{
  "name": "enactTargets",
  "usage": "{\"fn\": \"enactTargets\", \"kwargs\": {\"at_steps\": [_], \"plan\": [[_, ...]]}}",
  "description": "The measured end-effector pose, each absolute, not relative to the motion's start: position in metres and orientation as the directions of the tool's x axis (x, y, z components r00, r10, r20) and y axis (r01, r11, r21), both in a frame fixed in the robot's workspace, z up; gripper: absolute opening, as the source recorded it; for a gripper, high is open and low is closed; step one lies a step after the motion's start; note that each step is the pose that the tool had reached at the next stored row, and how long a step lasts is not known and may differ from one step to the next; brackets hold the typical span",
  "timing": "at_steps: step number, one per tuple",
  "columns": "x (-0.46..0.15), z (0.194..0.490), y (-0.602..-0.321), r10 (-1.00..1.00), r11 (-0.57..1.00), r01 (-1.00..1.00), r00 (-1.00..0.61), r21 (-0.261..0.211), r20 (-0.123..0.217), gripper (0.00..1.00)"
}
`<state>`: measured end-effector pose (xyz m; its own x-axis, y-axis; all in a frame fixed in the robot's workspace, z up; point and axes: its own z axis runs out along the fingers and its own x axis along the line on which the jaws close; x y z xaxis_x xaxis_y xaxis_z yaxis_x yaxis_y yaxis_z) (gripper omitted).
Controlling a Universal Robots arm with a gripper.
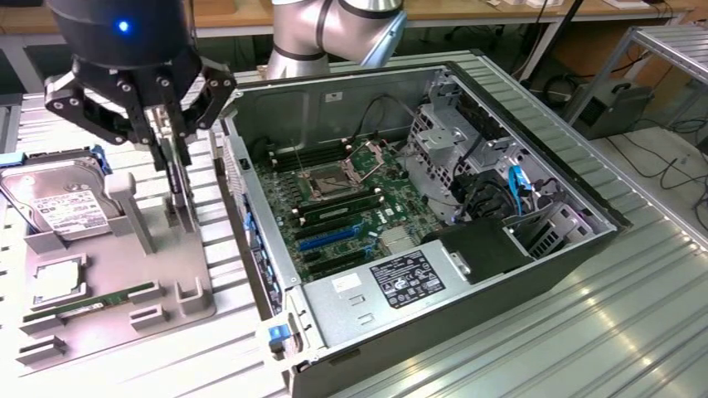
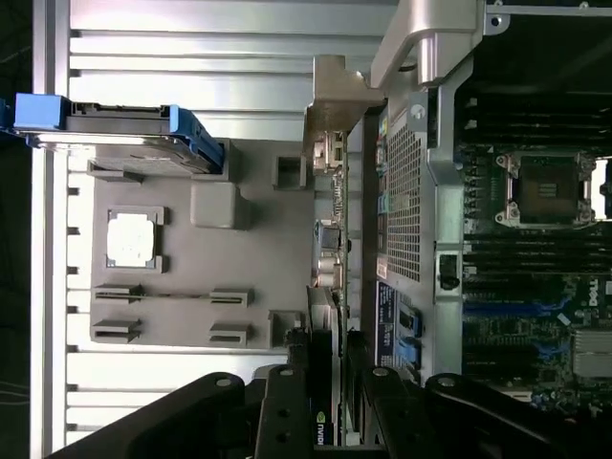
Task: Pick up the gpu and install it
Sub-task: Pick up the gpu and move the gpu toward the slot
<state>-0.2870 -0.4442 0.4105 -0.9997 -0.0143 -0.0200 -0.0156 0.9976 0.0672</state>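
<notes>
Gripper [image 1: 172, 153] jaws pinch the gpu [image 1: 182, 207] by both flat faces, w/ card held upright in the air above the gray holder tray's [image 1: 122, 315] edge nearest the open PC case [image 1: 443, 166].

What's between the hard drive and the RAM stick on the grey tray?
A square silver chip, seated in its own pocket; both views show it.

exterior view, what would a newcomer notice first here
The open computer case, green motherboard bared, takes the exterior view's right. At that view's left the black gripper holds the gpu up, clear of a grey tray with a hard drive.
</notes>
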Motion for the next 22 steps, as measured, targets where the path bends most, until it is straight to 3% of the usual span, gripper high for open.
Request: {"fn": "enactTargets", "kwargs": {"at_steps": [10,19,22], "plan": [[-0.241,0.439,-0.452,-0.016,0.997,-0.016,-1.000,0.074,-0.007,0.26],[-0.187,0.439,-0.454,-0.016,0.997,-0.012,-0.999,0.075,0.052,0.26],[-0.169,0.437,-0.454,-0.016,0.997,-0.011,-0.998,0.075,0.056,0.26]]}}
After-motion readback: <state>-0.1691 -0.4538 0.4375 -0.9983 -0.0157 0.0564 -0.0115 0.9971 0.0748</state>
